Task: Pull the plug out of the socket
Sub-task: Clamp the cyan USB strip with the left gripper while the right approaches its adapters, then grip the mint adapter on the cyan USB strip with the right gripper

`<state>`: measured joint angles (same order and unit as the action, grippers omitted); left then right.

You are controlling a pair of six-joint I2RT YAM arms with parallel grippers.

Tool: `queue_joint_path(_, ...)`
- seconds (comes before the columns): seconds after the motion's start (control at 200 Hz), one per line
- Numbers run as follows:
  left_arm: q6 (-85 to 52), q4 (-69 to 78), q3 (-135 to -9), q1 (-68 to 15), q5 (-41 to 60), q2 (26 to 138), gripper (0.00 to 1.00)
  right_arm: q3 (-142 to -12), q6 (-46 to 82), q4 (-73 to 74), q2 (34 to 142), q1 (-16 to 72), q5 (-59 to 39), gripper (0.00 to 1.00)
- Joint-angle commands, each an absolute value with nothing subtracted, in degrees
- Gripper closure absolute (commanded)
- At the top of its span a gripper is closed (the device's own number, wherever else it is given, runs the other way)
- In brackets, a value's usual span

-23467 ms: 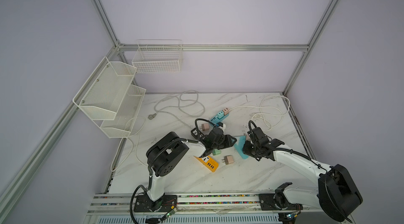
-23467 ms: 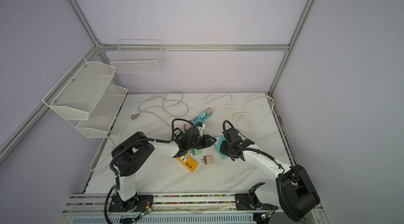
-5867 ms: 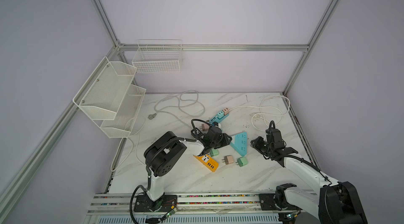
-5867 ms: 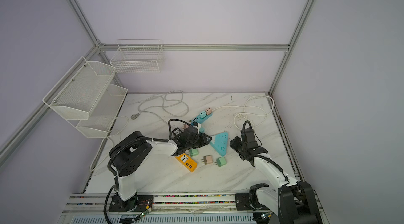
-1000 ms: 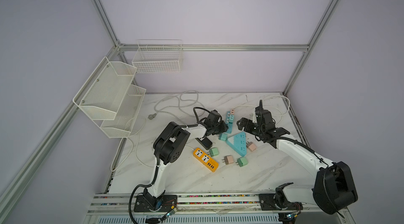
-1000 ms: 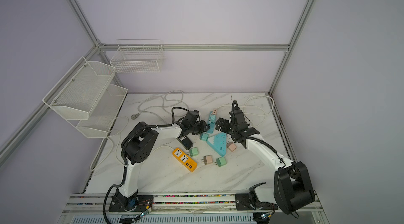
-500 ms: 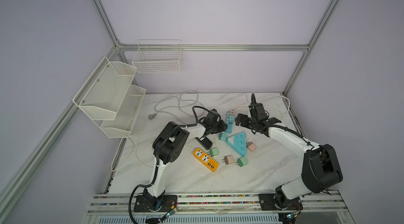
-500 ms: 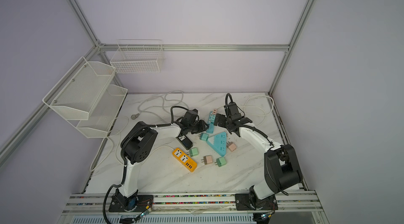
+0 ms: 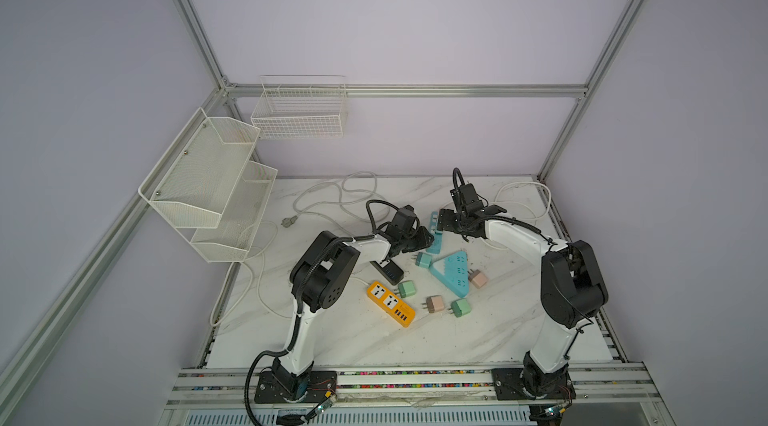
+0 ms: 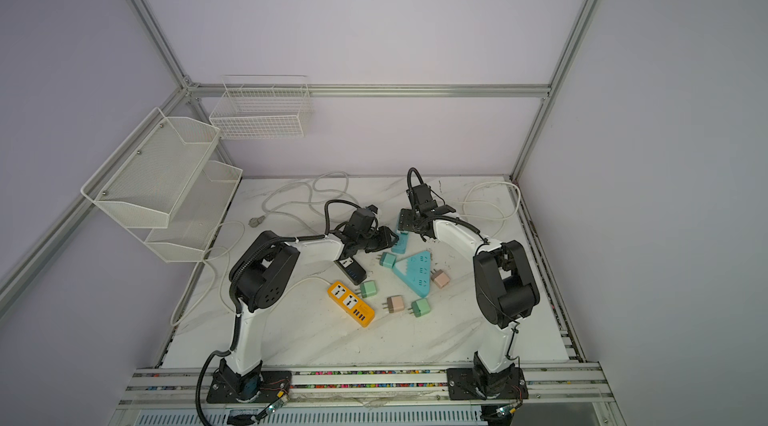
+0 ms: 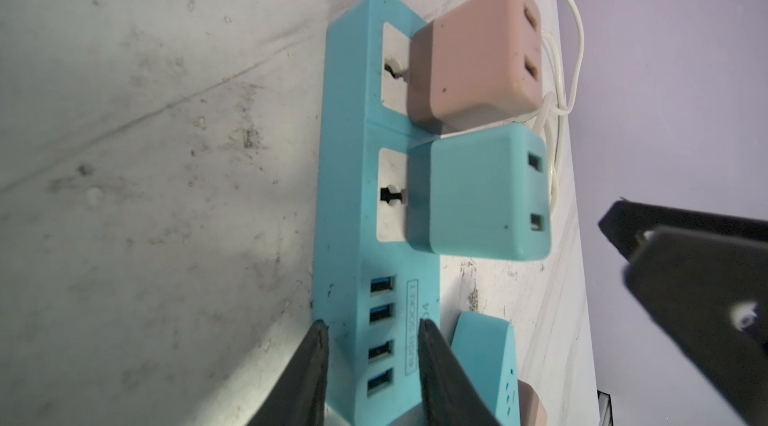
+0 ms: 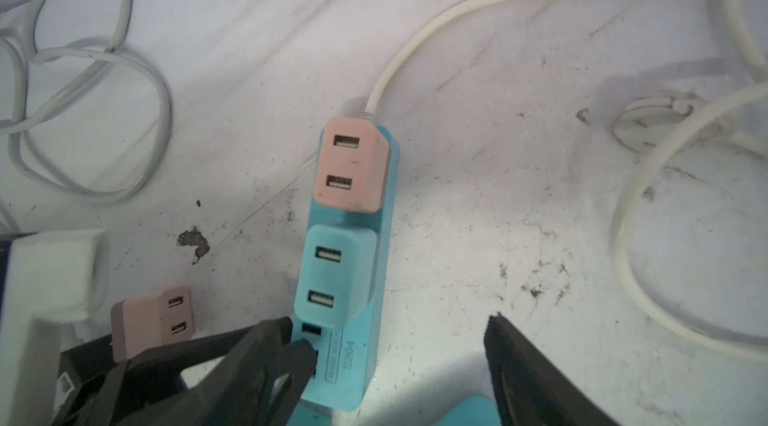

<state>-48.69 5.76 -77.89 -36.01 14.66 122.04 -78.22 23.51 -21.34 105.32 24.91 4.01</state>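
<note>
Two plugs sit in the blue strip (image 11: 345, 153), which lies flat on the surface (image 11: 145, 132) toward the back-centre, btwn the two arms. A pink plug (image 11: 473, 58) is at the end where the white cord (image 12: 384, 74) enters, and a teal plug (image 11: 478, 195) sits right beside it w/ barely a gap. The left tool (image 11: 372, 340) is clamped on the strip's USB end, one finger on each long side, so it acts as the anchor. The right tool (image 12: 390, 332) hangs just over the strip w/ its fingers spread wide and gripping nothing; the teal plug is just ahead of it. Step in hand, as I read it: brace done, approach for the pull under way, no plug gripped yet. Next move prob calls for the right tool to come down over the teal plug, the nearer one, w/ fingers on its two free side faces. It should then close firm and pull straight out along the pins while the left tool pins the strip down. An angled pull may lift or twist the strip out of the clamp. Most loose plugs (image 9: 434, 303) lie nearer the front, but a teal one lies right by the strip's USB end and a pink one to the strip's left, not in the way.
</note>
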Motion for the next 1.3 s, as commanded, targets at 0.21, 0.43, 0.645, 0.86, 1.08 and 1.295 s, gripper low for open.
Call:
queue_joint_path(0.21,-49.11,6.23,-75.47,-35.24,14.56,121.72,0.66,-84.8,24.24,-24.46,111.21,26.47,9.02,0.3)
queue_joint_path(0.43,-49.22,6.71,-74.13,-35.04,14.16,121.54,0.66,-86.65,24.35,-24.36,114.53,27.24,9.97,0.39)
queue_joint_path(0.645,-49.55,6.59,-75.5,-35.16,16.42,123.07,0.68,-88.23,24.35,-24.18,116.67,28.19,11.0,0.45)
queue_joint_path(0.86,-50.09,6.72,-75.68,-35.94,16.62,123.57,0.69,-89.54,24.35,-24.61,118.91,28.97,11.36,0.53)
queue_joint_path(1.08,-50.71,7.6,-75.13,-36.21,17.01,124.01,0.7,-89.65,24.34,-24.85,119.86,29.22,11.85,0.59)
queue_joint_path(1.295,-50.71,7.79,-74.82,-36.44,17.17,123.79,0.72,-89.49,24.71,-25.45,120.56,29.23,13.09,0.64)
